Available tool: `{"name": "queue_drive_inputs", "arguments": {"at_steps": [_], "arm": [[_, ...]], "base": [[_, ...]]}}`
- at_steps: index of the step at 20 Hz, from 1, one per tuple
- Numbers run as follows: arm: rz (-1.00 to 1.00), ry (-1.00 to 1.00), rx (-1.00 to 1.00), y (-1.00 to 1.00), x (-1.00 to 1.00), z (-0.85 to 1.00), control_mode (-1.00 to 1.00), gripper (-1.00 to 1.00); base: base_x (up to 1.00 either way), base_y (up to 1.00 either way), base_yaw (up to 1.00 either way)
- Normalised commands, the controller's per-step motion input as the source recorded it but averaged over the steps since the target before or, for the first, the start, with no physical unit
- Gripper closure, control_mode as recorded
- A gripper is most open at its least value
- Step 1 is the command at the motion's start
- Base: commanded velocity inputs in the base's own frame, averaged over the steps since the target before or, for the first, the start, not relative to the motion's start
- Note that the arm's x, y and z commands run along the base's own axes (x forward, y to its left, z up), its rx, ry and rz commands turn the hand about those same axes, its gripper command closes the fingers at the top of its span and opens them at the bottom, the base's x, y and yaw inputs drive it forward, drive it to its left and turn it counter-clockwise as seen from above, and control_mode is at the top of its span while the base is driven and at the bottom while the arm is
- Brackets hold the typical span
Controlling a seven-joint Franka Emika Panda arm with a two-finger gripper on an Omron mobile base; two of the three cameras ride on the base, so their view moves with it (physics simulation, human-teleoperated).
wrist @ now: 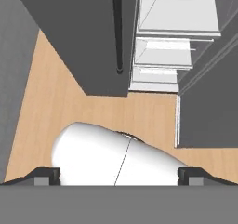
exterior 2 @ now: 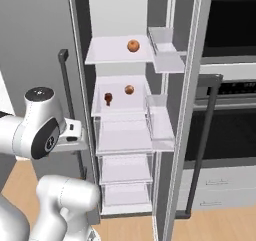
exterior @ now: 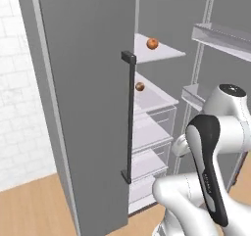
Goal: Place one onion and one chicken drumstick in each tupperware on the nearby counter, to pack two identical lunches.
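Fridge door [exterior 2: 192, 105] stands open, arm drawn back before shelves. 2 onions inside: upper onion [exterior 2: 133, 45] on top shelf [exterior 2: 107, 55], lower onion [exterior 2: 129, 89] beside chicken drumstick [exterior 2: 108, 98] one shelf down. End effector [wrist: 119, 174] points at floor, fingers spread fully, holding nothing; likely staged for first reach.

2 round orange-brown onions: upper onion [exterior 2: 133, 45] on top fridge shelf, lower onion [exterior 2: 129, 89] beside dark drumstick [exterior 2: 108, 98].
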Motion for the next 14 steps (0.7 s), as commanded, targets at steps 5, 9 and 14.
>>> {"name": "queue_drive_inputs", "arguments": {"at_steps": [5, 9, 14], "arm": [[0.00, 0.00, 0.00, 0.00, 0.00, 0.00, 1.00, -1.00], [0.00, 0.00, 0.00, 0.00, 0.00, 0.00, 1.00, -1.00], [0.00, 0.00, 0.00, 0.00, 0.00, 0.00, 1.00, -1.00]], "base": [[0.70, -0.03, 0.00], [-0.01, -0.71, 0.00], [0.19, -0.21, 0.01]]}}
